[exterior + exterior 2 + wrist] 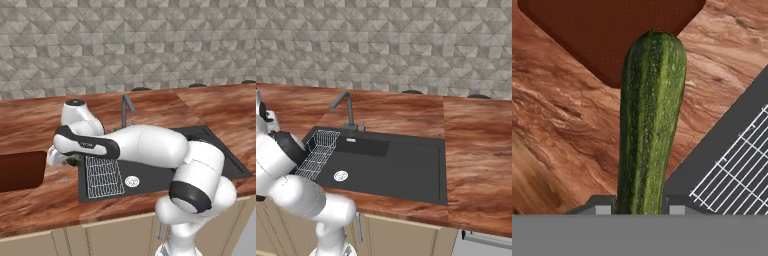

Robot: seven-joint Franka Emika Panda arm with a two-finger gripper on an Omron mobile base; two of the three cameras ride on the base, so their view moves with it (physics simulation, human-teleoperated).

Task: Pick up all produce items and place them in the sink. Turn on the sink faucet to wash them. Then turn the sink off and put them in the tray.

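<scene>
Dark green and striped, the cucumber (pixel 651 125) sits clamped between your gripper's (pixel 637 209) two fingers, sticking straight out from them. You're holding it above the wood counter (pixel 557 130), between the brown tray (pixel 587 30) and the black sink's (pixel 712 150) left edge, beside the wire rack (pixel 737 170).

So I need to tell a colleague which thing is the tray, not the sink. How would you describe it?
Start at the black sink set in the wood countertop, then look along the counter past the end with the white wire rack. The tray lies there: a shallow reddish-brown rectangle with rounded corners, darker than the wood and, unlike the sink, without drain or faucet.
</scene>
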